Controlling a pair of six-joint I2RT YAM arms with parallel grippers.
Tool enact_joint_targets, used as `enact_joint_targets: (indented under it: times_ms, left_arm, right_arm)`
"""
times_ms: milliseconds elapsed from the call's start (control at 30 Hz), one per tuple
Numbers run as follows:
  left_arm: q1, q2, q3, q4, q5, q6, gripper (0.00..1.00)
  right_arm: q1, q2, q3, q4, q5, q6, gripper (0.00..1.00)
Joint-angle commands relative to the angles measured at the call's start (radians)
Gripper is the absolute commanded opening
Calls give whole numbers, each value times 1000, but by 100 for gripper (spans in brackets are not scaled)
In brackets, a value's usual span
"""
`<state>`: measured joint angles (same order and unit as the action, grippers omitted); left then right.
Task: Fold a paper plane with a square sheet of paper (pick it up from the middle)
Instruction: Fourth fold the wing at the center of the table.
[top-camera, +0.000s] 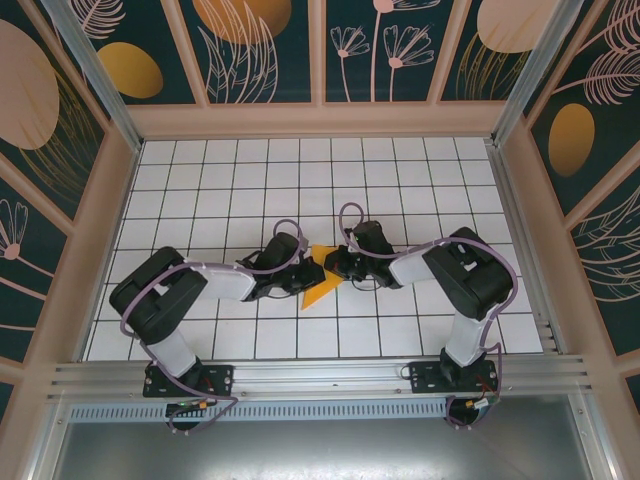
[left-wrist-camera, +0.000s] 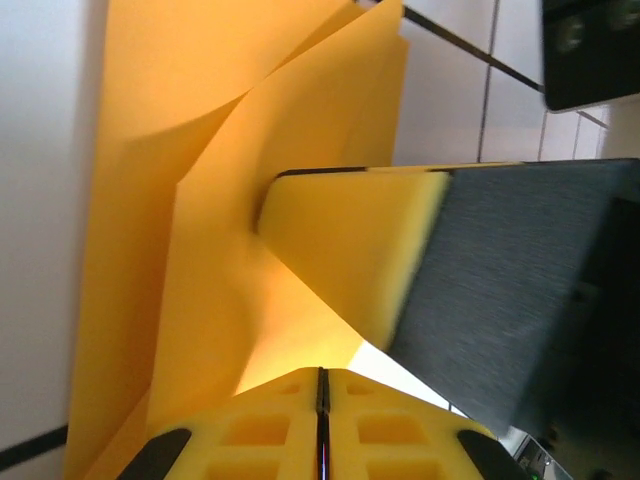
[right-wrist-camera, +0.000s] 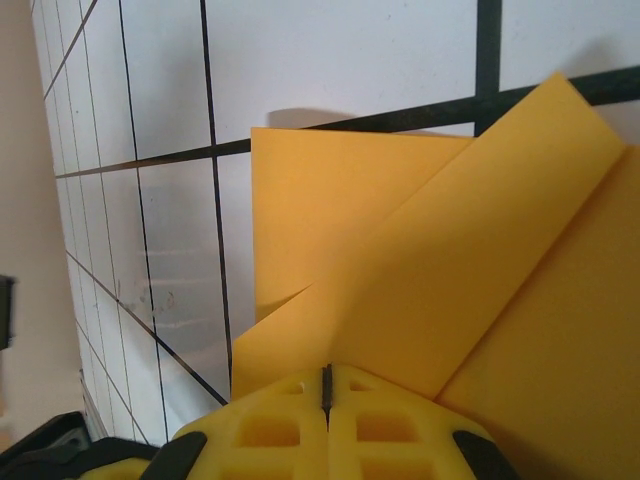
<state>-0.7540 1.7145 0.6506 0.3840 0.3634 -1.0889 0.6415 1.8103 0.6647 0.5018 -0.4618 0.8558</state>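
The square sheet of paper (top-camera: 317, 282) is orange-yellow, partly folded and angular, and lies mid-table between both grippers. My left gripper (top-camera: 303, 272) comes in from the left. In the left wrist view it (left-wrist-camera: 322, 372) is slightly open, its tips at the lower edge of a raised, curved flap of the paper (left-wrist-camera: 200, 250). My right gripper (top-camera: 335, 265) comes from the right. In the right wrist view it (right-wrist-camera: 326, 368) is shut with its tips down on the flat folded paper (right-wrist-camera: 400, 230), where a crease ends. One right gripper finger (left-wrist-camera: 350, 250) shows close by in the left wrist view.
The white tiled table (top-camera: 300, 180) stretches to the back and to both sides of the paper. Pale frame walls (top-camera: 110, 200) stand at the left, right and rear. Both arm bases sit on the metal rail (top-camera: 320, 378) at the near edge.
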Motion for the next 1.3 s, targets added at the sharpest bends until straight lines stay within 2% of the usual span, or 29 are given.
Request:
enact_joint_targets:
  times_ms: [0, 200, 567, 700, 1267]
  left_arm:
    - [-7, 39, -35, 59, 36, -37, 12]
    - [-7, 9, -119, -49, 5, 5, 13]
    - [-13, -105, -194, -172, 105, 129, 15]
    - [-13, -116, -190, -252, 110, 178, 16]
    - [-14, -247, -261, -357, 130, 219, 16]
  right_arm:
    - [4, 33, -36, -68, 64, 5, 3]
    - [5, 31, -40, -81, 77, 4, 4]
    - [3, 41, -28, -106, 94, 1, 4]
    - [4, 39, -25, -118, 100, -2, 4]
    - [4, 42, -22, -133, 109, 3, 4]
